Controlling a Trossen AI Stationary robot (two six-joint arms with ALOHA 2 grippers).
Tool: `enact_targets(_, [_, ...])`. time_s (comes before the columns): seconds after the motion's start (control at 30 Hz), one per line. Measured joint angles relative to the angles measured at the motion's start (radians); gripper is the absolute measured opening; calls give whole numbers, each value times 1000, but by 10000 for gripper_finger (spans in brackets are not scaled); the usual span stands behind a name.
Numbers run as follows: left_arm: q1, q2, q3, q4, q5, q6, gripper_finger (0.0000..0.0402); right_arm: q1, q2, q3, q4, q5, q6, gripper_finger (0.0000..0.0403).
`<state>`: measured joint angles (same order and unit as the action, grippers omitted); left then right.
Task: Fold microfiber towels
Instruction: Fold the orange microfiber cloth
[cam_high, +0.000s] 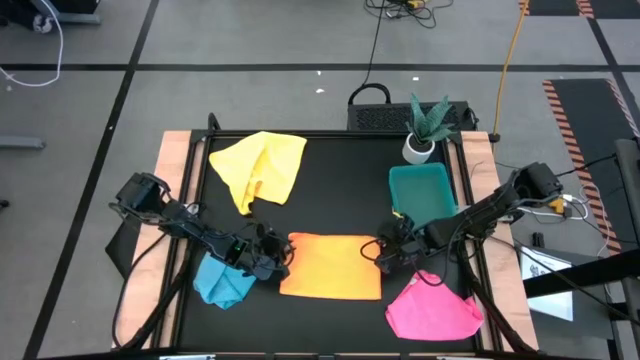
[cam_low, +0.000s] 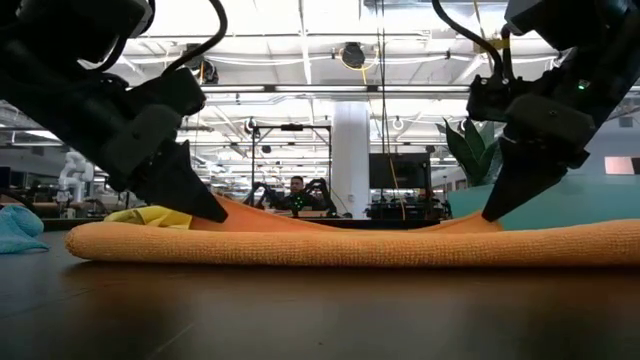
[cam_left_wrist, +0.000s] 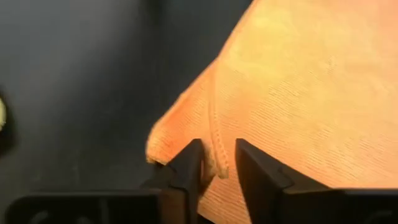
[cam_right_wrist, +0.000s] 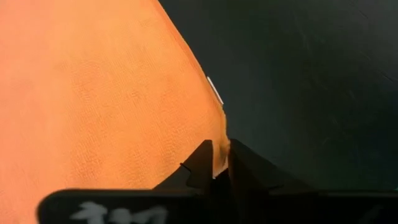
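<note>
both grippers — left gripper (cam_high: 277, 258), right gripper (cam_high: 379, 252) — at orange-yellow towel (cam_high: 331, 266) corners

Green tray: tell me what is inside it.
The green tray shows only its own bare teal floor from above; nothing lies in it. The right arm crosses its near corner, so that small part is hidden. The potted plant stands beside it, not inside.

Orange towel (cam_high: 331, 266) flat, three others crumpled
</note>
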<state>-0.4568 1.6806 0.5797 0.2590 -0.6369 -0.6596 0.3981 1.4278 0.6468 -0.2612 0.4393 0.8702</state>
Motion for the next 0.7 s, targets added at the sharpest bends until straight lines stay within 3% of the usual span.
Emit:
enact_targets(0.2, [0,-56,1,-36,28,-9,148,0,-88,0,-11,5,-10,96])
enact_targets(0.33, [0,-128,1,-89,-37,-24,142,12,-133,0,10,30,-4,99])
enact_targets(0.47, [-8,-165,0,-82,-97,-23,128,46,-110,0,111,27,-51,81])
enact_targets(0.7, [7,-104,0,-53,-73,-1,103,27,30,0,179,30,-47,15])
